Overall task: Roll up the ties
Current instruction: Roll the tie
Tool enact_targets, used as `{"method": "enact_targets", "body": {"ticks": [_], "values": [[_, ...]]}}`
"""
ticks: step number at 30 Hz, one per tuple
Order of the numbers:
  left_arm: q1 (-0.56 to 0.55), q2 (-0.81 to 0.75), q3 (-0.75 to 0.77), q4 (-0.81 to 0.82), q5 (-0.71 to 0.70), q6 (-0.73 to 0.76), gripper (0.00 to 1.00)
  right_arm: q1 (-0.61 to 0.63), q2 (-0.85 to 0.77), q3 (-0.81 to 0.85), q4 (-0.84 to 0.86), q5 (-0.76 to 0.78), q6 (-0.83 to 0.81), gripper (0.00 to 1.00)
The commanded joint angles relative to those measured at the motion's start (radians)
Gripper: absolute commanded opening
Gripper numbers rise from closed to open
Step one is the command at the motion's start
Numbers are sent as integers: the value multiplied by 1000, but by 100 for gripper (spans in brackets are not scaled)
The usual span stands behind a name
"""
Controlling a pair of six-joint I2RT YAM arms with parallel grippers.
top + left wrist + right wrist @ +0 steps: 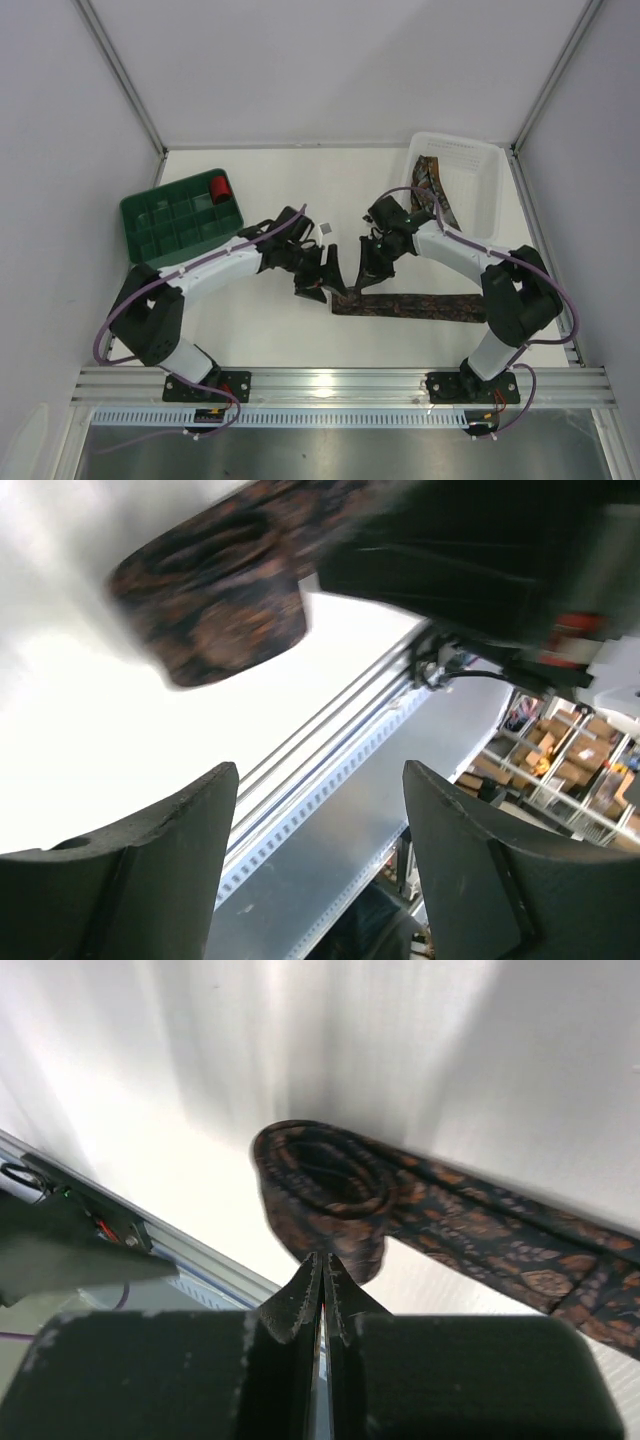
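One tie (420, 306) lies flat along the near middle of the table, and its left end is wound into a roll (345, 288). The roll (325, 1185) sits right at the tips of my right gripper (322, 1257), which is shut and empty. In the overhead view the right gripper (362, 272) stands over that end. My left gripper (320, 780) is open with nothing between its fingers, and the roll (210, 600) is beyond them at the upper left. The left gripper (322, 268) is just left of the roll. A second tie (432, 190) lies in the white basket.
The white basket (480, 160) stands at the back right. A green compartment tray (150, 225) at the back left holds a small red roll (220, 186). The metal rail (340, 380) runs along the table's near edge.
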Motion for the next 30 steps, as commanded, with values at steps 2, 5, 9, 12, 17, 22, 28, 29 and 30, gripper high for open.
{"method": "enact_targets", "body": {"ticks": [2, 5, 9, 12, 17, 22, 28, 29, 30], "values": [[65, -84, -122, -8, -14, 55, 73, 58, -25, 86, -65, 55, -12, 6], [90, -90, -184, 21, 15, 45, 75, 66, -3, 68, -42, 21, 8, 6], [93, -60, -209, 110, 49, 26, 77, 68, 4, 22, -7, 21, 13, 6], [95, -33, -215, 153, 69, 2, 78, 58, 27, -14, 27, 2, 5, 6], [96, 26, -230, 263, 93, -43, 80, 42, 70, -48, 81, -9, 4, 6], [96, 89, -221, 309, 110, -64, 80, 11, 73, -81, 98, -6, -10, 5], [95, 189, -146, 285, 90, -43, 77, -8, 81, -89, 91, -25, -36, 6], [95, 210, -138, 290, 89, -43, 76, -8, 80, -92, 93, -26, -38, 6], [93, 220, -123, 290, 89, -43, 75, -9, 80, -94, 94, -28, -38, 5]]}}
